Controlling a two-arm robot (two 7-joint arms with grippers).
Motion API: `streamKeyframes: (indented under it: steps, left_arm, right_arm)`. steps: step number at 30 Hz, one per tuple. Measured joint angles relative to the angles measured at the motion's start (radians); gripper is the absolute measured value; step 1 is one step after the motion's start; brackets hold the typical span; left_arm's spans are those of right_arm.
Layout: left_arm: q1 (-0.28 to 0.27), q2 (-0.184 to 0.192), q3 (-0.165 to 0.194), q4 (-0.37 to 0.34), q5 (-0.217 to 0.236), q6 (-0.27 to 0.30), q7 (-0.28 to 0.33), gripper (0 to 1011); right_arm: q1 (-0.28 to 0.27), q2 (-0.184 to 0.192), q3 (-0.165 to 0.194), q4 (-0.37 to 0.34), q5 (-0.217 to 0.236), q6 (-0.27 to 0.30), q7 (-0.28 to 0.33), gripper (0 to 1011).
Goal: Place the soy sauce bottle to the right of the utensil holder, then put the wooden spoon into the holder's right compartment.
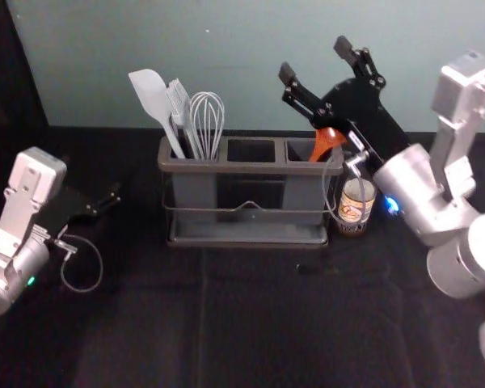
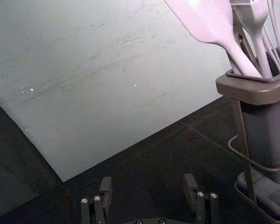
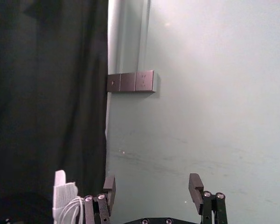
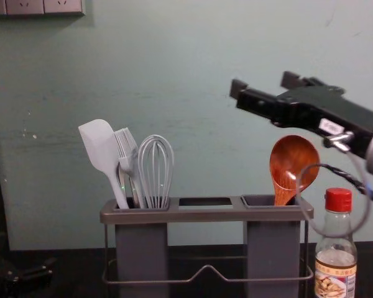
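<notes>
You look to be at the closing step: both placements appear made, and what is left is to clear your right arm. The wooden spoon [image 4: 293, 162] leans bowl-up in the right compartment [image 4: 273, 248] of the utensil holder [image 4: 205, 215], right of centre in the chest view. The soy sauce bottle [image 4: 337, 257] stands upright just beside the holder's right end, at the lower right.

Your right gripper [image 4: 264, 84] is at the upper right of that view, above the spoon and apart from it, its fingers spread wide with nothing between them. Your left gripper [image 2: 148, 183] is parked at the left of the head view, fingers also wide apart and empty.

Next, you'd want to lift and draw the right arm back, not lower it. Mind the looped cable [image 4: 354, 230] hanging by the bottle and spoon; it could snag either and undo the placing.
</notes>
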Motion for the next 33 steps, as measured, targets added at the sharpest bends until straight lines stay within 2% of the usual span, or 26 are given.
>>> streamKeyframes:
  steps: [3,5,8,11,13,14,15,17,19,20,21,25,28,29,33]
  left_arm:
    - [0.000,0.000,0.000,0.000,0.000,0.000,0.000,1005]
    - [0.000,0.000,0.000,0.000,0.000,0.000,0.000,1005]
    - [0.000,0.000,0.000,0.000,0.000,0.000,0.000,1005]
    - [0.000,0.000,0.000,0.000,0.000,0.000,0.000,1005]
    - [0.000,0.000,0.000,0.000,0.000,0.000,0.000,1005]
    - [0.000,0.000,0.000,0.000,0.000,0.000,0.000,1005]
    - [0.000,0.000,0.000,0.000,0.000,0.000,0.000,1005]
    - [0.000,0.000,0.000,0.000,0.000,0.000,0.000,1005]
    - [0.000,0.000,0.000,0.000,0.000,0.000,0.000,1005]
    - [0.000,0.000,0.000,0.000,0.000,0.000,0.000,1005]
    - [0.000,0.000,0.000,0.000,0.000,0.000,0.000,1005]
    - [0.000,0.000,0.000,0.000,0.000,0.000,0.000,1005]
    - [0.000,0.000,0.000,0.000,0.000,0.000,0.000,1005]
    - [0.000,0.000,0.000,0.000,0.000,0.000,0.000,1005]
    - [0.000,0.000,0.000,0.000,0.000,0.000,0.000,1005]
  right_arm:
    - [-0.038,0.012,0.010,-0.046,0.000,0.001,-0.008,1002]
    - [-0.100,0.028,0.027,-0.112,0.007,0.001,-0.019,1002]
    - [-0.150,0.042,0.043,-0.162,0.012,0.001,-0.025,1002]
    - [-0.217,0.053,0.069,-0.221,0.037,-0.002,-0.029,1002]
    - [-0.281,0.065,0.092,-0.271,0.057,-0.006,-0.029,1002]
    - [-0.281,0.065,0.092,-0.271,0.057,-0.006,-0.029,1002]
    - [-0.315,0.074,0.103,-0.295,0.061,-0.006,-0.030,1002]
    - [-0.343,0.081,0.113,-0.313,0.059,-0.004,-0.036,1002]
    - [-0.385,0.088,0.133,-0.335,0.038,0.003,-0.059,1002]
    - [-0.408,0.090,0.147,-0.344,0.013,0.012,-0.081,1002]
    - [-0.408,0.090,0.147,-0.344,0.013,0.012,-0.081,1002]
    - [-0.446,0.077,0.191,-0.352,-0.084,0.049,-0.175,1002]
    - [-0.449,0.066,0.212,-0.349,-0.134,0.080,-0.225,1002]
    - [-0.447,0.060,0.223,-0.344,-0.165,0.096,-0.254,1002]
    - [-0.427,0.051,0.242,-0.320,-0.239,0.133,-0.307,1002]
